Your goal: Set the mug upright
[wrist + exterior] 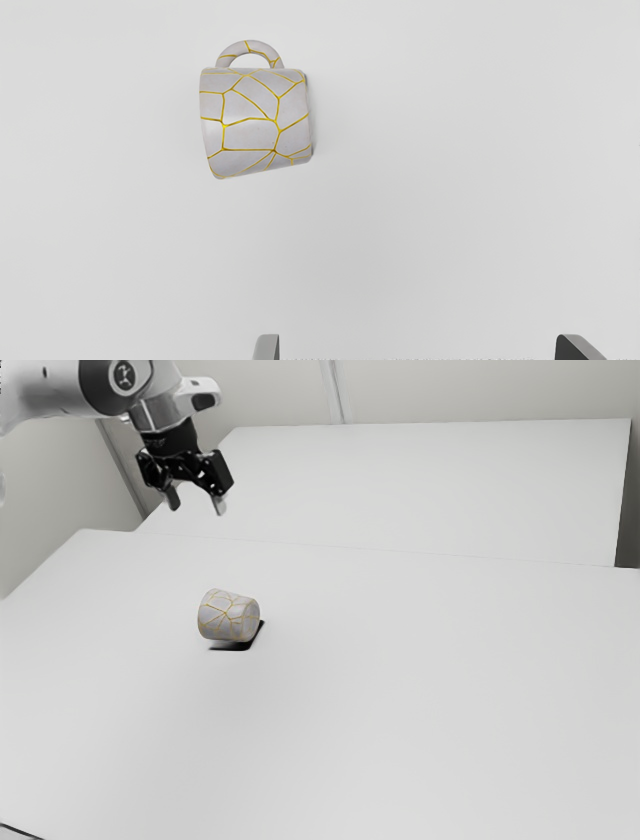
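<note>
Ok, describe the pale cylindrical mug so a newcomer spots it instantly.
Start at the broad white table. In the exterior view, the open black two-finger pincer hangs toward the upper left; look below it. The pale cylindrical mug lies on its side, set apart from the plain table by its web of golden lines.

The kind of room is unclear: pale walls (480, 388) along the exterior view's top, a broad white surface (400, 710) below.
</note>
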Tool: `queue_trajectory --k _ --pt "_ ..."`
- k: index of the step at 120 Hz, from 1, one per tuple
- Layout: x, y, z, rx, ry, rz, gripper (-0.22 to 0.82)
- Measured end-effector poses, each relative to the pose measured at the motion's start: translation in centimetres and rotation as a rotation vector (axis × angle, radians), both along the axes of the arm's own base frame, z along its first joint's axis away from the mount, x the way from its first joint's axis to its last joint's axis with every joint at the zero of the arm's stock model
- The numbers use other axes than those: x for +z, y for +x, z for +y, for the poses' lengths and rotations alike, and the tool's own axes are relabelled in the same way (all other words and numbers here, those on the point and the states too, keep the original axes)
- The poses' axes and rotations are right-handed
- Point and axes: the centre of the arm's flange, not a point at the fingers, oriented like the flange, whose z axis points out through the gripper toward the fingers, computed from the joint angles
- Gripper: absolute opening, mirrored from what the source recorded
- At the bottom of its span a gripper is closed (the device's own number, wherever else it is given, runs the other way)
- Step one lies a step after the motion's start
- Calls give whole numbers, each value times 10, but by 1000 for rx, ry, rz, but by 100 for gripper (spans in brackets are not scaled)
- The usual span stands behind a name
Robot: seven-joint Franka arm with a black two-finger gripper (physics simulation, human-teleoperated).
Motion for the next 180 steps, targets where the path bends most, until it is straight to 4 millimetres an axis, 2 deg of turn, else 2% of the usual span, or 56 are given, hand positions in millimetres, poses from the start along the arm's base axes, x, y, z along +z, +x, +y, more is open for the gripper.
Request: queue_trajectory --k 13,36,56,73,89,106,123,131,165,180 --pt "-1 -1 -2 -4 -1 2 60" --pt "0 -2 10 17 -4 -2 60" --pt "-5 -24 11 22 -36 10 60" --pt "-27 -30 10 45 -156 61 60" --pt "-57 -30 23 91 -248 135 60" --pt "-85 -21 51 127 -293 171 60" --pt "-104 -16 122 188 -335 127 60" --pt "-114 -15 144 188 -350 104 60" --pt "-163 14 171 63 -416 26 60" --pt "-184 24 189 18 -461 -18 60"
